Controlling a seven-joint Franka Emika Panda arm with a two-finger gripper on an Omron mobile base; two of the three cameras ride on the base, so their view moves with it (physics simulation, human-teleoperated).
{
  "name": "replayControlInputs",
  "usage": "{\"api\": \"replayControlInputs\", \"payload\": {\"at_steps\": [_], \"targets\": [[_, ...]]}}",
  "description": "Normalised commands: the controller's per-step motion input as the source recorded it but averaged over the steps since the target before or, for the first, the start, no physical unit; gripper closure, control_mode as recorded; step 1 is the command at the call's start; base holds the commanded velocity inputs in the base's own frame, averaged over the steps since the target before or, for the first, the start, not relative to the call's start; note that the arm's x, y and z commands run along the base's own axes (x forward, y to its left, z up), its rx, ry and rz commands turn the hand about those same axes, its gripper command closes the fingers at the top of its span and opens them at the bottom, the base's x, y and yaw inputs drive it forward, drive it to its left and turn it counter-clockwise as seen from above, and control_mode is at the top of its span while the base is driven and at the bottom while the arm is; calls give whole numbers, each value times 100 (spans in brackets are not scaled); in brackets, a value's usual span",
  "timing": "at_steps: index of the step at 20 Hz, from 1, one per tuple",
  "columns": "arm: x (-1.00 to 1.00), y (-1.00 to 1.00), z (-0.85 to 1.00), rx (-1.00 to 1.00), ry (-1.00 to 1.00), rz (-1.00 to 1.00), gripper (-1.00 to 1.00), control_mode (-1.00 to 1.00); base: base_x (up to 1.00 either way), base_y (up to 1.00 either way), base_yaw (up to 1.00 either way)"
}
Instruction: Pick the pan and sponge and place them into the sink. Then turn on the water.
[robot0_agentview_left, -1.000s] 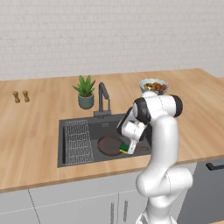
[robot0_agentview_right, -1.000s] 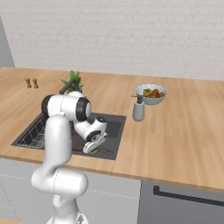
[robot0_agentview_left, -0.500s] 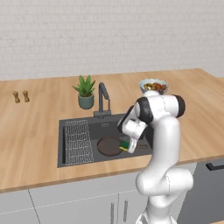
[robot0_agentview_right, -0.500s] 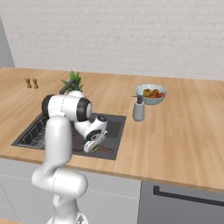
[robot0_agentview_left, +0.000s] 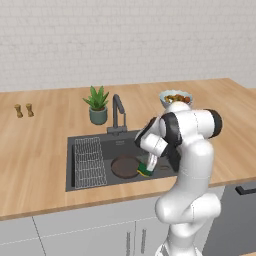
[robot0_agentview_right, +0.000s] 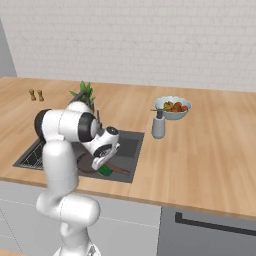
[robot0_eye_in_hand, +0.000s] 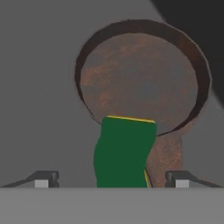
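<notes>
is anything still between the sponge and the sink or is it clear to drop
Nothing visible blocks it. The sponge sits between the open gripper fingertips, already down inside the sink, overlapping the near rim of the pan lying on the basin floor.

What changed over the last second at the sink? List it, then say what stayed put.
The gripper has opened its jaws wide and let go of the sponge, which now sits between the spread fingertips with a gap on each side, over the pan's near rim. The arm barely shifted. The pan stayed in the sink; the tap, plant and food bowl are unchanged.
</notes>
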Motion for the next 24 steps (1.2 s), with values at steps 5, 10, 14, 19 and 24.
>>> {"api": "replayControlInputs", "payload": {"at_steps": [5, 10, 14, 19, 24], "targets": [[-63, 6, 98, 0, -20, -2, -100, -100, 0, 0, 0], [-62, 0, 100, 0, -30, -9, -100, -100, 0, 0, 0], [-27, 0, 100, 0, -28, -6, -100, -100, 0, 0, 0], [-1, 0, 98, 5, -18, -5, -100, -100, 0, 0, 0], [17, -3, 71, 20, 0, 0, -100, -100, 0, 0, 0]]}}
